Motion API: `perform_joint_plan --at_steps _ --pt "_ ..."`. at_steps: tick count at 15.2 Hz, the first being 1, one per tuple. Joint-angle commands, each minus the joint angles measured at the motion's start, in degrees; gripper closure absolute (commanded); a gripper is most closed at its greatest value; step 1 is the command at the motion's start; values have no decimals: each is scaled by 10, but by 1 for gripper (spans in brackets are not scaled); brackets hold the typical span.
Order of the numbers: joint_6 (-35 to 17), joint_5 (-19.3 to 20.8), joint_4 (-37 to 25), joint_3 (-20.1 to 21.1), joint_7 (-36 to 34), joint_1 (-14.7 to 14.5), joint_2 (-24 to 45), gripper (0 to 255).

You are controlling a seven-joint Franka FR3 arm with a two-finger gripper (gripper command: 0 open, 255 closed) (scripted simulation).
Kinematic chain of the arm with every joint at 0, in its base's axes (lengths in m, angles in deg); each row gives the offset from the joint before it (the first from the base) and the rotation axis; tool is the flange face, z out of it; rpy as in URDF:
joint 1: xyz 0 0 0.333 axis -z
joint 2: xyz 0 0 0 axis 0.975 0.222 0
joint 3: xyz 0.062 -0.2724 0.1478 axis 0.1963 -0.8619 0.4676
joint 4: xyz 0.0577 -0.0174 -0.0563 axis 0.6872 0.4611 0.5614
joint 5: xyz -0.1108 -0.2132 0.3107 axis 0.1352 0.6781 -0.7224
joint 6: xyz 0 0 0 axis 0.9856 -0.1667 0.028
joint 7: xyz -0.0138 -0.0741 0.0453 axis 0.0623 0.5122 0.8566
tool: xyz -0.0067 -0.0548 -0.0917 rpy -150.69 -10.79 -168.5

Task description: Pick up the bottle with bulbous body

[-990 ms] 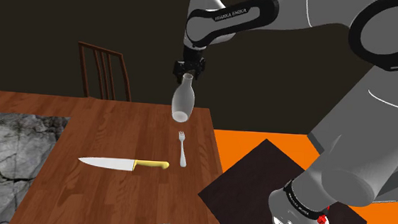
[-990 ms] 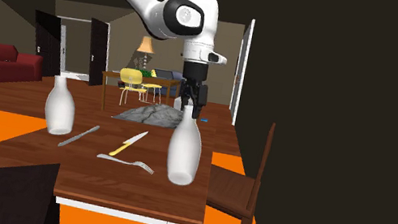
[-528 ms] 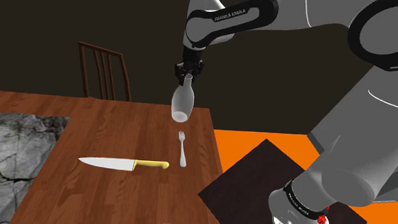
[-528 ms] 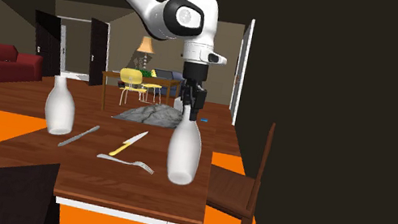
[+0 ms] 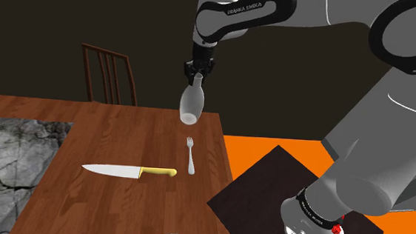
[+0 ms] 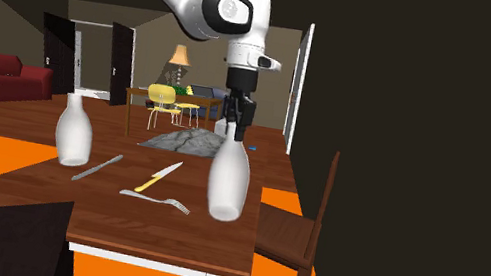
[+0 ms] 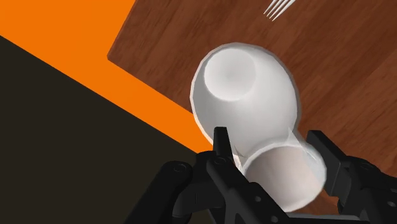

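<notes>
- Shoulder view: my gripper (image 5: 195,71) is closed on the neck of the white bottle (image 5: 191,105). The bottle hangs free in the air above the far corner of the table (image 5: 124,137), with its round body pointing down. I hold the neck because it is the narrow part; I think the wide body would not fit between my fingers. On the table under it lie a fork (image 5: 191,154) and a knife (image 5: 129,171) with a yellow handle, both well apart from the bottle. A chair (image 5: 109,73) stands behind the table.
- On my arm (image 5: 243,7) I can read "FRANKA EMIKA". A small label low on my base is too small to read.
- Second exterior view: the bottle (image 6: 227,185) hangs from the gripper (image 6: 234,130), with its bottom barely above the wood. A second bottle (image 6: 74,133) stands upright on the table (image 6: 167,236) at the other side, untouched. I judge the lift has only just begun.
- Wrist view: my two black fingers (image 7: 221,143) clasp the neck from both sides, and the gripper (image 7: 270,147) looks down along the bottle (image 7: 248,95) to the table corner and the orange floor (image 7: 70,32). The bottle is tilted a little. It carries no label or writing.
</notes>
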Motion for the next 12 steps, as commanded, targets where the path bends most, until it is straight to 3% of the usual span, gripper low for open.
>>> perform_joint_plan --at_steps 1,12 --pt "14 0 -10 0 0 0 -4 255" --pt "80 -1 -57 0 1 0 -22 255"
